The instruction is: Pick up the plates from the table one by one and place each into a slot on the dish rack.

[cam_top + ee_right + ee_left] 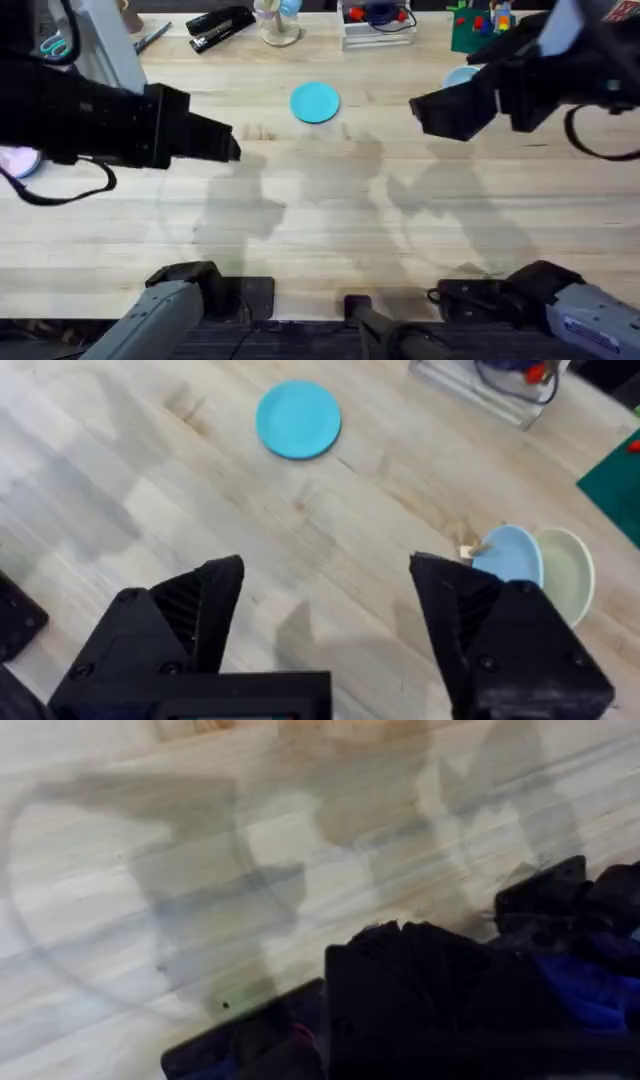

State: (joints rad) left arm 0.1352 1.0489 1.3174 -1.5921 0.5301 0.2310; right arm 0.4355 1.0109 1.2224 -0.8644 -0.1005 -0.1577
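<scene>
A teal plate [315, 102] lies flat on the wooden table [330, 220], ahead of the right gripper [325, 625], whose fingers are spread wide. The left gripper's [225, 143] fingers are closed.

Two black arms [110, 125] with boxy matte casings. Grey bases [165, 305] sit below. A thin black cable [70, 190] loops under the left one.

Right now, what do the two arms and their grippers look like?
Both arms are matte black, blocky, with grey housings at the bases. Thin black cables loop off each. The right gripper has two chunky black wedge-shaped fingers. The left gripper is also black and angular.
</scene>
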